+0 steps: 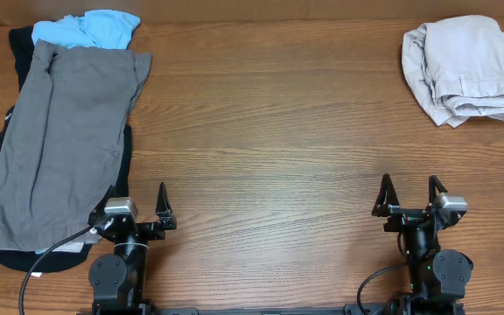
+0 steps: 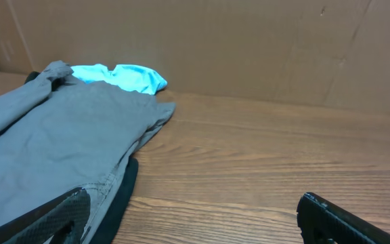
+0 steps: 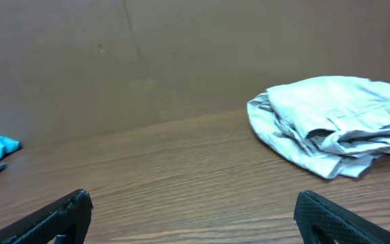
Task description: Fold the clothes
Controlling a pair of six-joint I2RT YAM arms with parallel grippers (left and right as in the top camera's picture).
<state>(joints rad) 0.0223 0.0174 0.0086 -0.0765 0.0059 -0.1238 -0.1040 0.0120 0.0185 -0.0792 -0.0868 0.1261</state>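
The grey shorts [image 1: 59, 144] lie stretched out at the left of the table, on top of a black garment [image 1: 20, 48]. A light-blue shirt [image 1: 90, 28] is bunched at their far end. In the left wrist view the shorts [image 2: 53, 142], the shirt [image 2: 124, 76] and the black edge [image 2: 122, 196] show at left. My left gripper [image 1: 136, 203] is open and empty, right of the shorts' near end. My right gripper [image 1: 409, 194] is open and empty at the front right; it also shows in the right wrist view [image 3: 195, 210].
A folded pale beige garment [image 1: 466, 68] lies at the back right, seen also in the right wrist view [image 3: 337, 122]. A brown cardboard wall [image 2: 249, 41] stands behind the wooden table [image 1: 269, 131]. A cable [image 1: 46, 258] runs by the left arm's base.
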